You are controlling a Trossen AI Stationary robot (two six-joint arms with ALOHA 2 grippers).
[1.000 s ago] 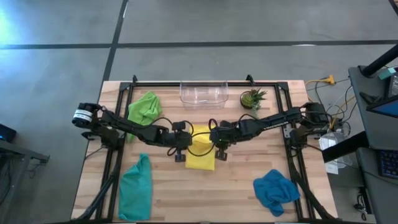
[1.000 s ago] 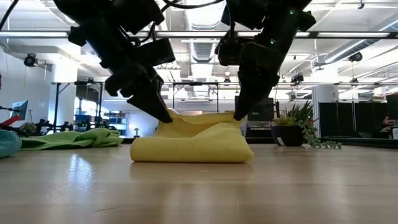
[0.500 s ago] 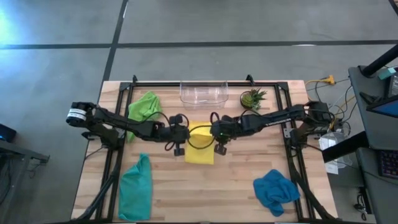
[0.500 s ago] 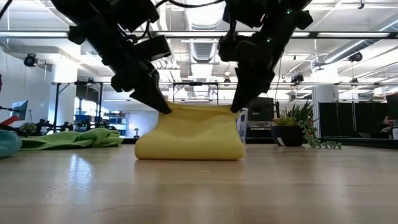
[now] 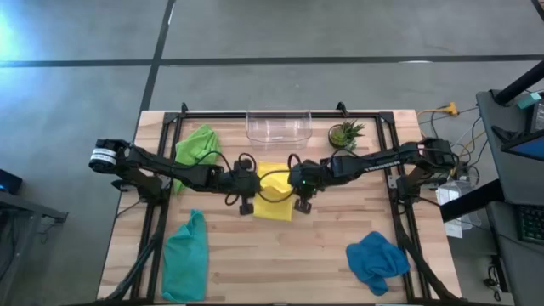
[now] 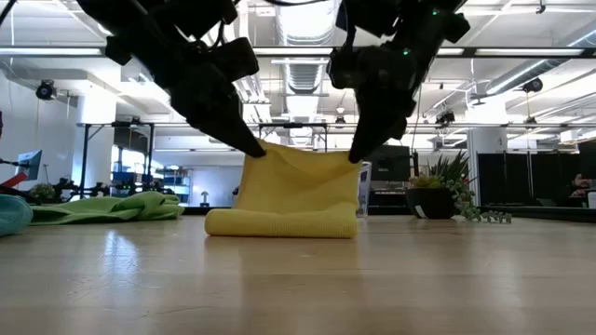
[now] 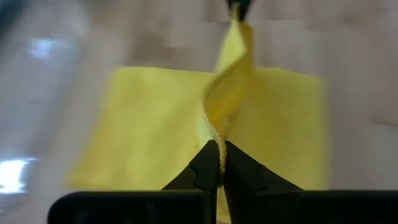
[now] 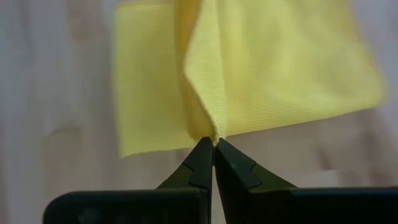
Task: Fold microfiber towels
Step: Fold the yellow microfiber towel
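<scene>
yellow towel point(image 5: 274, 202): sitting mid-bench, pretty much dead centre; one edge is pulled up off the wood between the two tools while the rest lies flat in a fold underneath; in the low view it stands up like a little sheet point(image 6: 300, 186)

left tool point(image 5: 247, 206): pinched tight on the towel's lifted corner on the left arm's side; the wrist view shows the fingers point(image 7: 208, 168) closed right on the yellow hem

right tool point(image 5: 303, 203): same deal on the other corner; clamped closed with the cloth edge nipped at the very tips point(image 8: 213, 158)

lime green towel point(image 5: 197, 147): bunched up at the back left of the bench; well apart from the yellow one

teal towel point(image 5: 185, 255): crumpled at the front left, near the bench edge

blue towel point(image 5: 376, 257): heaped at the front right

clear bin point(image 5: 278, 127): at the back edge, just behind the yellow towel

potted plant point(image 5: 344, 134): just beside the bin, back right

bench point(image 5: 323, 246): light wood planks; black frame rails down both sides
</scene>
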